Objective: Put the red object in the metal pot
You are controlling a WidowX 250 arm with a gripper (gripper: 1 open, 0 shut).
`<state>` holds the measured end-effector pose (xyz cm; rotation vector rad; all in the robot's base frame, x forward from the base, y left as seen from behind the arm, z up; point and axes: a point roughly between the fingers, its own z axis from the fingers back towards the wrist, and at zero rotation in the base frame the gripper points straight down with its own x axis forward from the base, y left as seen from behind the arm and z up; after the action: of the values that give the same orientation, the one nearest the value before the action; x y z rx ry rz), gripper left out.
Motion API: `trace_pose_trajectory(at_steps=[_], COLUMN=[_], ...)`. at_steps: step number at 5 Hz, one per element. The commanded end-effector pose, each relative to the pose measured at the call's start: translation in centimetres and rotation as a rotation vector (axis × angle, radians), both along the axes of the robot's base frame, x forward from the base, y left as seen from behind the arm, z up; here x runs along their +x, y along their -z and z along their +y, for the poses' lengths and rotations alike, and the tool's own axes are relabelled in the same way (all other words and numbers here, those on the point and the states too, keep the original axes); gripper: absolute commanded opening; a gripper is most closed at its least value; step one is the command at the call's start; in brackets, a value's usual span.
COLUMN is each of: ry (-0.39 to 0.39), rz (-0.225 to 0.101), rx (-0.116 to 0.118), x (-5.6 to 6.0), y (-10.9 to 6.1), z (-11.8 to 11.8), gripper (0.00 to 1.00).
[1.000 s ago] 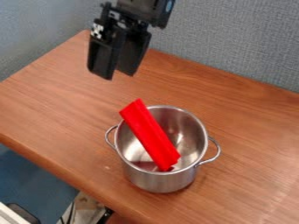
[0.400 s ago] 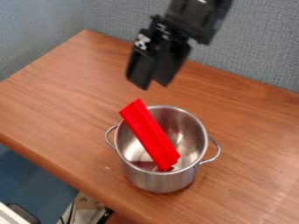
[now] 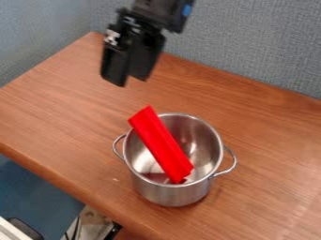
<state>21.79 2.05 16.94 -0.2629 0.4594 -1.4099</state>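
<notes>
Your gripper (image 3: pixel 119 73) hangs with its fingers spread apart and nothing between them, above the wooden table (image 3: pixel 51 103), up and to the left of the metal pot (image 3: pixel 175 159) and well clear of it. The red object (image 3: pixel 160 142) stands tilted inside that pot, lower end down in the bowl, upper end leaning over the rim's left side.

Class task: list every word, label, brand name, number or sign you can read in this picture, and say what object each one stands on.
None: no readable text shows anywhere.
The red object, the metal pot, the gripper and the wooden table bear no visible lettering or marks.
</notes>
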Motion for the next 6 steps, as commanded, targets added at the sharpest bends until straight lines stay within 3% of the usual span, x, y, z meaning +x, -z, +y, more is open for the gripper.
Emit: trace_pose_trajectory(at_steps=[1,2,4,6], ry=[0.034,0.066,0.209,0.306], rz=[-0.082,-0.117,-0.117,-0.126], rx=[-0.014,-0.027,-0.030,0.022], x=[0.2,0.5,1.7,1.4], y=[-0.8,-0.8,-1.0,0.7], z=[0.5,0.6,2.1,2.5], gripper=[1.00,1.00,1.00,1.00])
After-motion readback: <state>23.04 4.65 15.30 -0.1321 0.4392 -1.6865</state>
